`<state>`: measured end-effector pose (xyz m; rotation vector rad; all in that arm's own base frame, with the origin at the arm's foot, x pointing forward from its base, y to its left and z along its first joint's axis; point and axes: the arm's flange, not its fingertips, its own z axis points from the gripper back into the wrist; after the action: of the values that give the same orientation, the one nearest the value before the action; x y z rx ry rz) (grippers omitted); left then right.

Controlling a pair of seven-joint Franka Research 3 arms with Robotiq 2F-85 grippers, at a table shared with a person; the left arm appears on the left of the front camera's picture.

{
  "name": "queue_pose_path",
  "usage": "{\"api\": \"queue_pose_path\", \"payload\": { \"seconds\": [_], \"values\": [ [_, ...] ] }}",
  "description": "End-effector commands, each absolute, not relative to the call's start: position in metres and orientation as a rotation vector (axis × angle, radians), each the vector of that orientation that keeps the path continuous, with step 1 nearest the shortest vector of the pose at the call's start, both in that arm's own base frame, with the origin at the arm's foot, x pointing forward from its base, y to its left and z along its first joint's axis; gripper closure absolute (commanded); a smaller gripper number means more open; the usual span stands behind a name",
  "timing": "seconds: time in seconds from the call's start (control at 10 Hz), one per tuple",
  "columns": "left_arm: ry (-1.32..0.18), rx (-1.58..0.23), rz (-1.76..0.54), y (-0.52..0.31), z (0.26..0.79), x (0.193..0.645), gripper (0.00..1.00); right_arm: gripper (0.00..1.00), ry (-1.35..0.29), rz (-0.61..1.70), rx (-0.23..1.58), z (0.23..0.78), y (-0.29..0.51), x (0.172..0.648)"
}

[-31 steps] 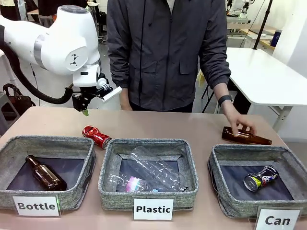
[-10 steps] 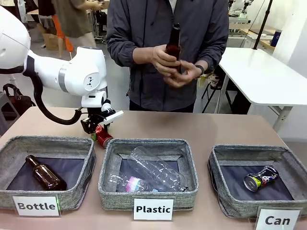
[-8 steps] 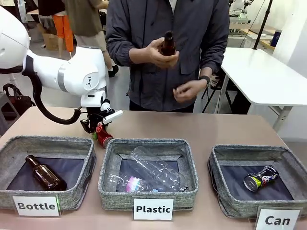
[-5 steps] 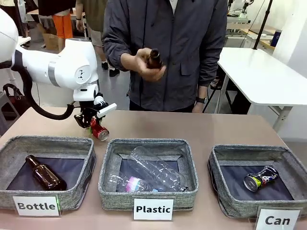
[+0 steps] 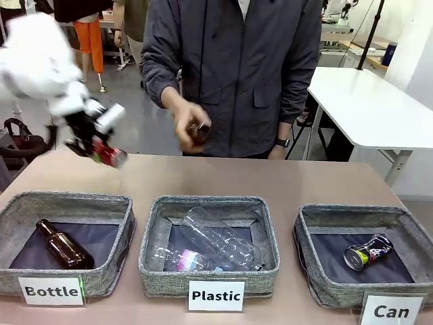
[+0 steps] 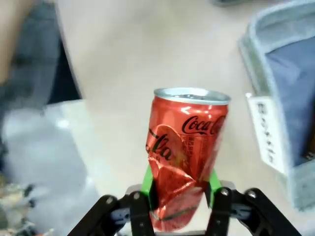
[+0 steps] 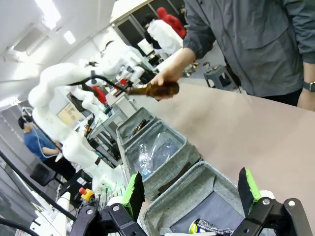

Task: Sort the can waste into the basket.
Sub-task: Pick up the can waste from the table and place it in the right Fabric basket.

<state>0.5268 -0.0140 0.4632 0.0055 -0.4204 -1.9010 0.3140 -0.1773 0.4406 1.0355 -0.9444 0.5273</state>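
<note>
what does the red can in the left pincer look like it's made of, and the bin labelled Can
Red can: likely thin aluminium, glossy red print, bare silver rim; its crumpled wall suggests soft sheet metal. "Can" bin: apparently grey woven fabric, matte, with a dark lining.

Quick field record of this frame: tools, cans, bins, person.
left tool: shut on the red can, lifted above the table, blurred in front view
right tool: open, holds nothing, above the Can bin
Can bin contents: one dark printed can
Plastic bin: clear plastic bottles
Bottle bin: one brown bottle
person's hand: holds a brown glass bottle
</note>
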Motion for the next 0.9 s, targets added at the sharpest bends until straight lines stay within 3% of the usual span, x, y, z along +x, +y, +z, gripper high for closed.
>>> {"api": "queue_pose_path", "payload": {
  "seconds": [0.0,0.3,0.4,0.7,0.8],
  "values": [
    [-0.526,0.015,-1.747,0.078,0.487,0.463,1.0,0.0,-0.971,0.522,1.046,0.444,-0.176,0.316],
    [-0.677,-0.281,-1.547,0.213,0.472,0.379,1.0,0.0,-0.971,0.522,1.046,0.444,-0.176,0.316],
    [-0.839,-0.44,-1.343,0.319,0.443,0.267,1.0,0.0,-0.971,0.522,1.046,0.444,-0.176,0.316],
    [-0.817,-0.406,-1.173,0.337,0.426,0.226,1.0,0.0,-0.971,0.522,1.046,0.444,-0.176,0.316],
    [-0.816,-0.41,-1.334,0.295,0.435,0.246,1.0,0.0,-0.971,0.522,1.046,0.444,-0.176,0.316]
  ]
}}
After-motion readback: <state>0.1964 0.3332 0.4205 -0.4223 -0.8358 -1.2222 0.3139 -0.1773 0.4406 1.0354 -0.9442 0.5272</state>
